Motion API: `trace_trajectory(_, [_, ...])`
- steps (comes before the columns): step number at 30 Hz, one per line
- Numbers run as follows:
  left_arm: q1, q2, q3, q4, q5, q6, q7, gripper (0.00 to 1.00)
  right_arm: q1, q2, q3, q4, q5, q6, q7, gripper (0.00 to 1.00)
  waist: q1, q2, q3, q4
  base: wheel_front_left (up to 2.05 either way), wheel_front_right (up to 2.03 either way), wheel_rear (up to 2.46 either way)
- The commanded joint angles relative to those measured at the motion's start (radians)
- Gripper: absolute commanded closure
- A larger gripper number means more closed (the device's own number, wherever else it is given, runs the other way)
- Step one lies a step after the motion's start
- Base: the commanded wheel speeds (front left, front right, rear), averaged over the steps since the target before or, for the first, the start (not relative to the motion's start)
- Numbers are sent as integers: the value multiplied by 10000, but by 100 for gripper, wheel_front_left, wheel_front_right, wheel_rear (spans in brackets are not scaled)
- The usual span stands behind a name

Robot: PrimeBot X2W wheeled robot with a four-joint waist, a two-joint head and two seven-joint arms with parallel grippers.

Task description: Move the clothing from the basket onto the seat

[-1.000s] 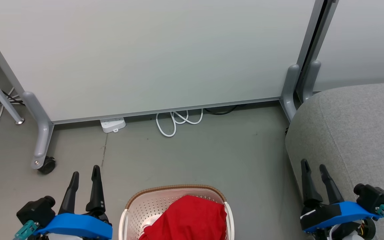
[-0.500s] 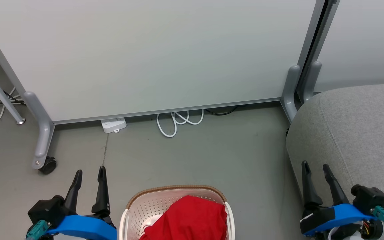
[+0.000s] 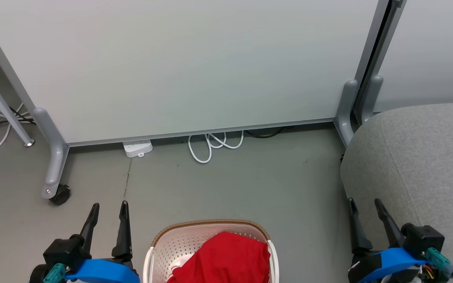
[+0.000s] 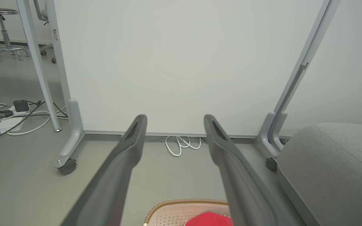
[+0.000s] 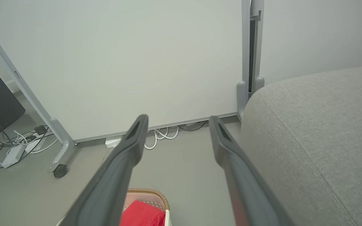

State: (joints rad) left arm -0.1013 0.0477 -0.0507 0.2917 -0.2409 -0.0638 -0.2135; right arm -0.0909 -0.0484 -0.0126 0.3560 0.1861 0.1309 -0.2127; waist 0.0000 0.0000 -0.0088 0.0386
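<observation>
Over on the left, the left gripper is hanging above the floor with its two dark fingers spread wide and nothing between them. Just to its right the basket is sitting on the floor, well apart from the foot of the partition. The clothing is lying heaped inside it, bunched against the basket's right wall and cresting toward the far rim, leaving perforated wall showing at the left. I am judging that red fabric to be light, soft and floppy: it is likely to sag and trail from any pinch, so the raised crest of the heap is looking like the best place to bite — a deep fold rather than a thin edge. The heap is crumpled and pointing nowhere in particular, and with its near part cut off I cannot tell its long axis. Further right, the right gripper is poised at the left edge of the seat, fingers likewise parted and empty.
</observation>
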Motion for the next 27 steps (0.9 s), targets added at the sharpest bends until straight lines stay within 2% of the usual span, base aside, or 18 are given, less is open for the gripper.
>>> trace_trajectory(1, [43,62,29,13,239,16,-92,0,62,-30,37,36,-292,-3,-99,0,0,0,-11,7,0,0,0])
trace_trajectory(27, [14,55,47,626,1755,-58,-535,0,76,-30,240,368,-2139,-3,-543,0,0,0,-75,166,0,0,0])
